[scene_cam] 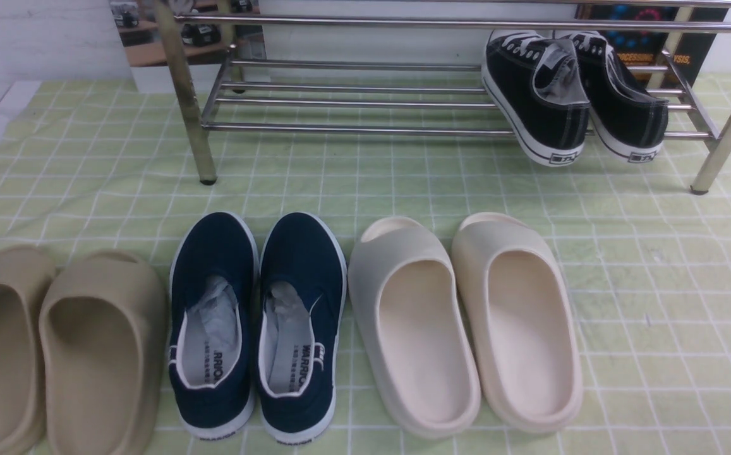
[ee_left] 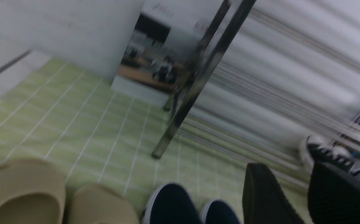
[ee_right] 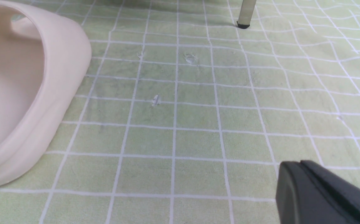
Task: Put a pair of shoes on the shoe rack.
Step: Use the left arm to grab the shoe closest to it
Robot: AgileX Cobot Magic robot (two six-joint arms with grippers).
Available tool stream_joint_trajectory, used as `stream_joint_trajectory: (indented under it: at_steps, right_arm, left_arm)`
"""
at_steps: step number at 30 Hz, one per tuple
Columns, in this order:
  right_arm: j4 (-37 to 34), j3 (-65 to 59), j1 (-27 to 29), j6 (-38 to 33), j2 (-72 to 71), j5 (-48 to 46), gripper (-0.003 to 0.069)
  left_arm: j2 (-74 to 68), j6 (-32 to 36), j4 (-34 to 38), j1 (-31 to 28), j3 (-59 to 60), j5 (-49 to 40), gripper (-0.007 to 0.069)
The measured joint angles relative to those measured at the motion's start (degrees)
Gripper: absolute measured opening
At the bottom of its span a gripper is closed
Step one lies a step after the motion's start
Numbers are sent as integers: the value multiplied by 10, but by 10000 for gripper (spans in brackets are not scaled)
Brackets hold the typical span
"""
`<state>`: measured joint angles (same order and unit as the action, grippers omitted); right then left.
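1. Navy slip-ons (scene_cam: 213, 265) sat side by side on the cloth (scene_cam: 656, 284), short of the shoe rack (scene_cam: 365, 129) — between tan slides (scene_cam: 55, 354) and cream slides (scene_cam: 466, 328).
2. Left gripper (ee_left: 287, 177): fingers apart, holding nothing.
3. Right gripper (ee_right: 310, 186) — only one finger in view, but the gripper is shut.

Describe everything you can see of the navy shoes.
The navy shoes are two canvas slip-ons with white rubber soles and white-edged collars. Grey paper sits inside each; "WARRIOR" is printed on the insoles. They stand side by side on the green cloth, toes toward the rack, between tan slides and cream slides. Nothing grips them.
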<state>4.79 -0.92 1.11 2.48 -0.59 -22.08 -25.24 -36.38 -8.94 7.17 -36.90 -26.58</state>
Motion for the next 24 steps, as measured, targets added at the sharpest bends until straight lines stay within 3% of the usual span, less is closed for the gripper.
stream_joint_trajectory:
  at_steps: [6,8,9,10,11,19,24]
  right_arm:
    - [0,0,0,0,0,0,11]
    - [0,0,0,0,0,0,13]
    - [0,0,0,0,0,0,14]
    - [0,0,0,0,0,0,14]
    - [0,0,0,0,0,0,15]
    - [0,0,0,0,0,0,23]
    - [0,0,0,0,0,0,28]
  left_arm:
    - [-131,19,68,0,-20,-55,239]
    - [-196,78,132,0,-47,-118,239]
    - [-259,141,186,0,-71,-170,239]
    - [-259,141,186,0,-71,-170,239]
    - [-324,184,223,0,-93,-210,239]
    - [-551,230,239,0,-111,-206,250]
    - [-612,239,254,0,-115,-182,254]
